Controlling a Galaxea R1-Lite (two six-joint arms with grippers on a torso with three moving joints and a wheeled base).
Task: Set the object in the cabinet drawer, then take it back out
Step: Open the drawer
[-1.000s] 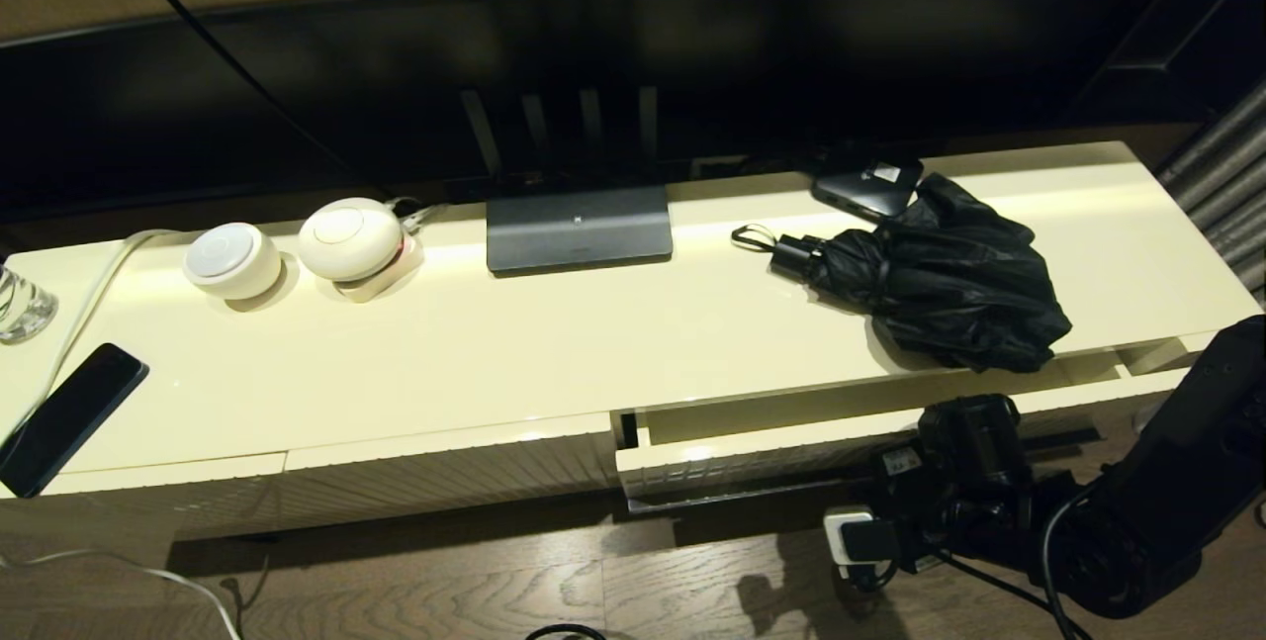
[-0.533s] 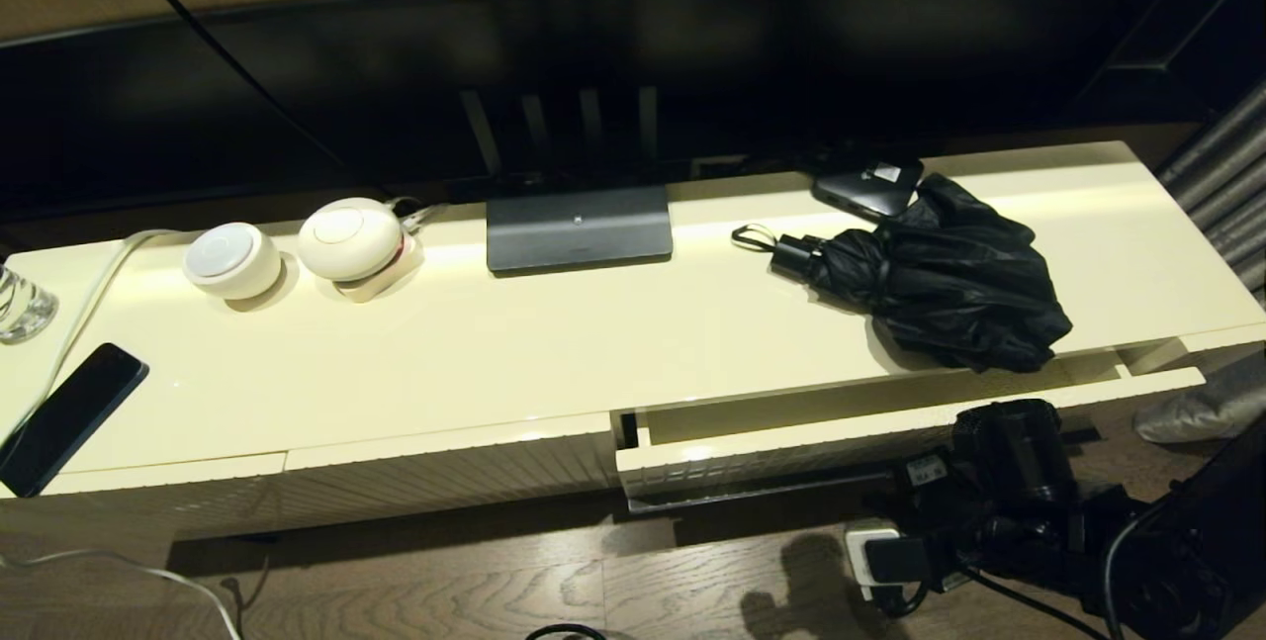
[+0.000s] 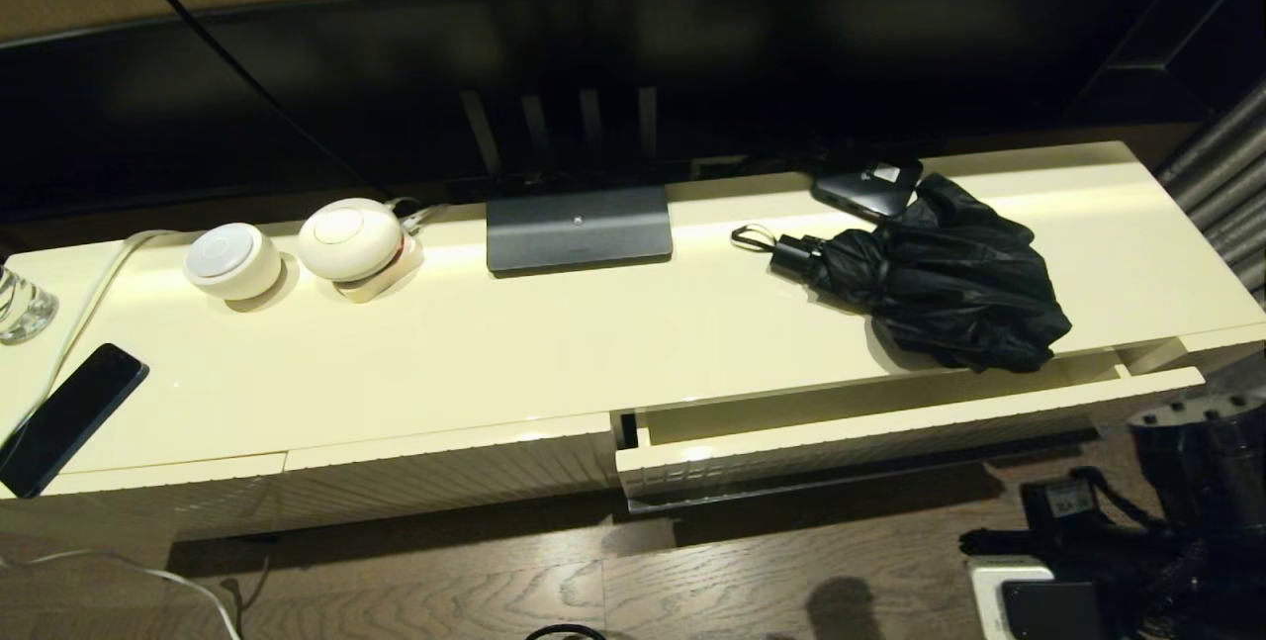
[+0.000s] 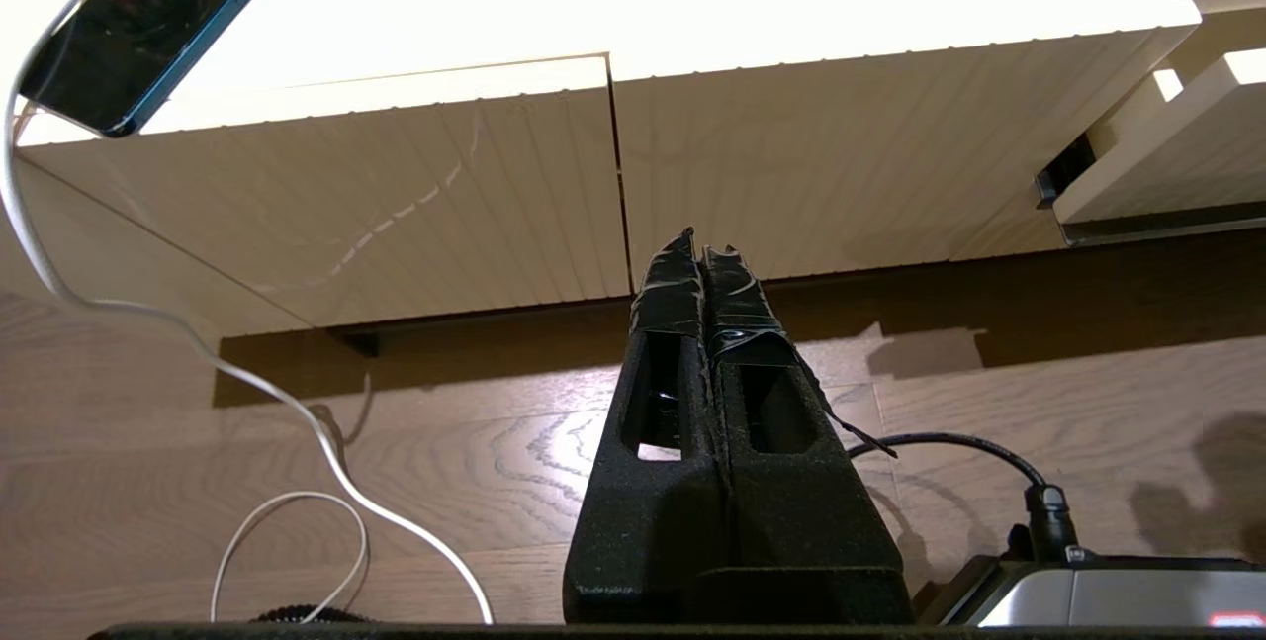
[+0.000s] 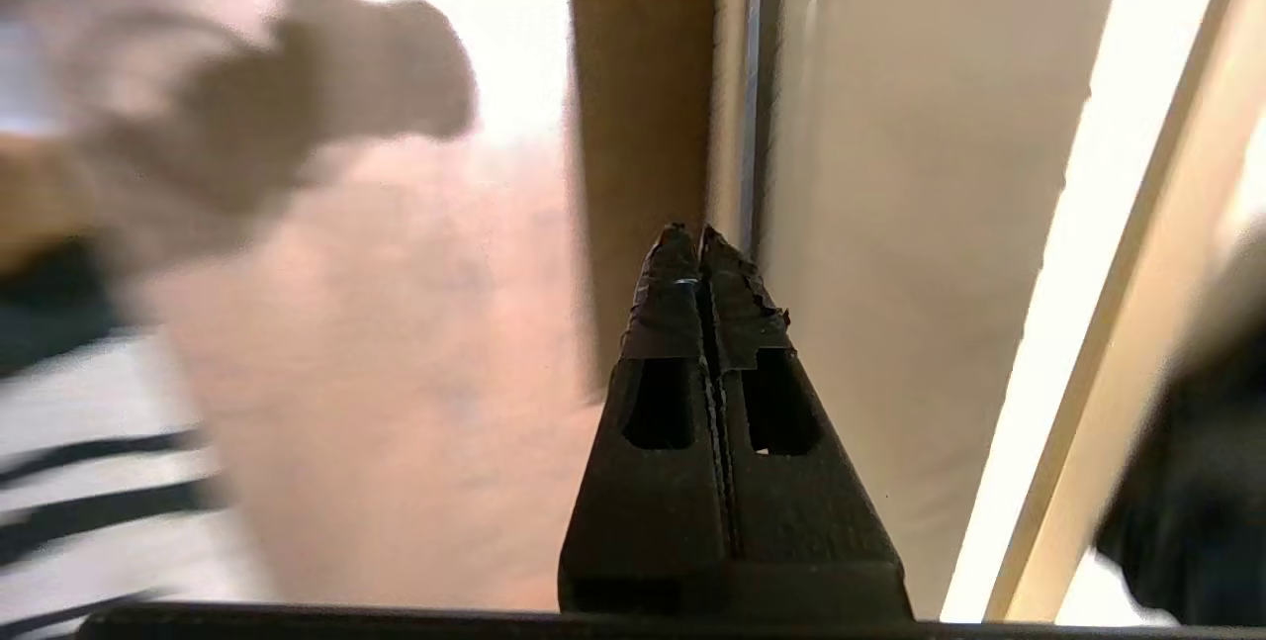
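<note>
The black umbrella lies on the cream cabinet top at the right, its handle and wrist loop pointing left. Below it the cabinet drawer stands pulled out a little, showing a narrow strip of its cream interior. My right arm hangs low at the bottom right, off the drawer and over the floor. The right gripper is shut on nothing, beside the drawer's front. The left gripper is shut and empty, low over the floor facing the ribbed panel; the drawer's corner shows to one side.
A small black box with a white label touches the umbrella's far side. A black router, two white round devices, a glass and a black phone are on the top. A power strip and cables lie on the floor.
My right arm has drawn back from the drawer front, moving up and to the right toward the corner of the head view. The drawer and the umbrella have not moved.
</note>
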